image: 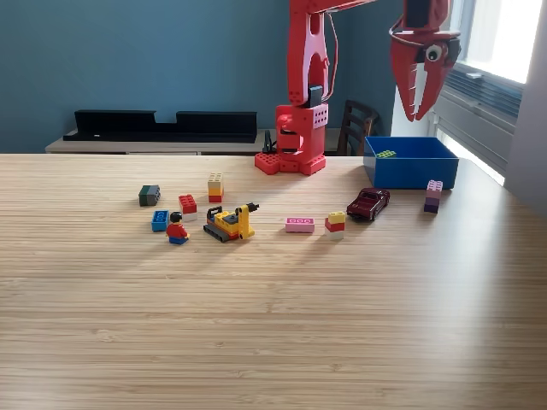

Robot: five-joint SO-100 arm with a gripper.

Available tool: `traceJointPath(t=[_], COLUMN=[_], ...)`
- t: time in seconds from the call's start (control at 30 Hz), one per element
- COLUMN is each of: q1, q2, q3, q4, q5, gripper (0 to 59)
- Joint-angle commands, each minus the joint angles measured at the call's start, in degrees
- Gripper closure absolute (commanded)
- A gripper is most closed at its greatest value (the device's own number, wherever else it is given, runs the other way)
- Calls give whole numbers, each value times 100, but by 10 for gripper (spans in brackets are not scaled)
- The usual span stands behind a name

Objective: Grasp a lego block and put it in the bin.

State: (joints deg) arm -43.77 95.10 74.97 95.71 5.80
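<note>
Bin (410, 171) lies lengthwise across the exterior view, green block (386, 154) inside.

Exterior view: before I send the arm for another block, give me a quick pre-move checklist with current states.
1. Red gripper empty: ok, nothing between the fingers.
2. Gripper open: no, jaws shut.
3. Green studded block inside the open-topped blue plastic bin: ok.
4. Gripper clear of the bin: ok, raised above the bin.
5. Next blocks unobstructed on the wooden table: ok, the flat pink block and the yellow-on-red block lie apart.
6. Dark red toy car near that pick: cannot tell the clearance.
</note>
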Motion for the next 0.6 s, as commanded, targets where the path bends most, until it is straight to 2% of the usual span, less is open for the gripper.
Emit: traceJointPath(t=[0.03,0.23,0.4,0.6], q1=[1573,2751,3252,3560], q2=[501,589,598,598], q3=[-264,773,1362,1485], q4=[-308,-1239,-1521,-1600], q5=[-44,-404,-642,-773], gripper=[585,585,585,585])
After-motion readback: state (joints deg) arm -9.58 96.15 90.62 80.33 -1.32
